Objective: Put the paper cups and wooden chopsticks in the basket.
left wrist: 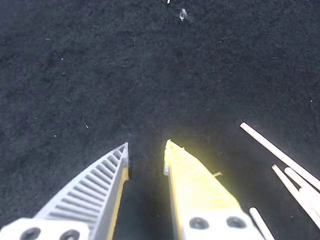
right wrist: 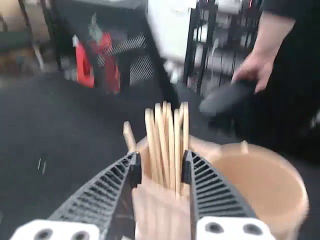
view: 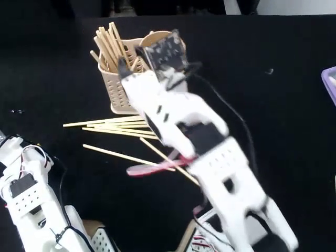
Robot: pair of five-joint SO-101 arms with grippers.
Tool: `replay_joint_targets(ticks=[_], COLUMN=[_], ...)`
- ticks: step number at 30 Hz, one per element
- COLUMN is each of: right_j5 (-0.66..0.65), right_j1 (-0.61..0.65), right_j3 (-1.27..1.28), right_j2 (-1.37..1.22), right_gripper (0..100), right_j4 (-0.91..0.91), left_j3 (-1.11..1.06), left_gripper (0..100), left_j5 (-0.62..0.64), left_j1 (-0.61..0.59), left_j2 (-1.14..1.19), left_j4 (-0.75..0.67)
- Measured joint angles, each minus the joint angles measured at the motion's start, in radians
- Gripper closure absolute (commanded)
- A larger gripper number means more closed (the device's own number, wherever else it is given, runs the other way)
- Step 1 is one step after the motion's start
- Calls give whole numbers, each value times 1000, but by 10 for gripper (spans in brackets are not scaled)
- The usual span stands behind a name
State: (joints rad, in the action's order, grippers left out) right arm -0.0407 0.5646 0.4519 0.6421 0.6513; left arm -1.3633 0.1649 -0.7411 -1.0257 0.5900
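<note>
A beige basket (view: 118, 97) stands at the back of the black table. A fan of wooden chopsticks (view: 107, 44) and a paper cup (view: 156, 38) are in it. My right gripper (view: 126, 67) hangs over the basket. Its wrist view shows the right gripper (right wrist: 160, 159) part open around a bundle of chopsticks (right wrist: 167, 142) standing between its fingers, with the paper cup (right wrist: 260, 195) beside them. Several loose chopsticks (view: 113, 126) lie on the table in front of the basket. My left gripper (left wrist: 146, 147) is open over bare table near the front left, holding nothing, close to chopstick ends (left wrist: 280, 160).
A red-and-white cable loop hangs from the right arm over the loose chopsticks. A purple container edge (view: 329, 81) shows at the table's right side. The left arm's body (view: 26, 194) sits at the front left corner.
</note>
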Motion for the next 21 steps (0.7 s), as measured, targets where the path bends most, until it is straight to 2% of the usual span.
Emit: replay_joint_targets(ticks=[3, 5, 8, 11, 16, 19, 21], right_j5=[-5, -57, -170, -247, -311, -333, -333], right_j1=[2, 2, 2, 2, 2, 2, 2], right_j3=[29, 89, 242, 434, 743, 784, 784], right_j2=[103, 141, 176, 184, 164, 109, 60], right_gripper=[861, 861, 860, 860, 832, 789, 795], right_j4=[292, 465, 577, 535, 292, 206, 175], left_j3=[0, 0, 0, 0, 0, 0, 0], left_gripper=[873, 873, 873, 873, 873, 873, 873], left_j5=[0, 0, 0, 0, 0, 0, 0], left_j1=[0, 0, 0, 0, 0, 0, 0], left_j2=[0, 0, 0, 0, 0, 0, 0], left_j4=[0, 0, 0, 0, 0, 0, 0])
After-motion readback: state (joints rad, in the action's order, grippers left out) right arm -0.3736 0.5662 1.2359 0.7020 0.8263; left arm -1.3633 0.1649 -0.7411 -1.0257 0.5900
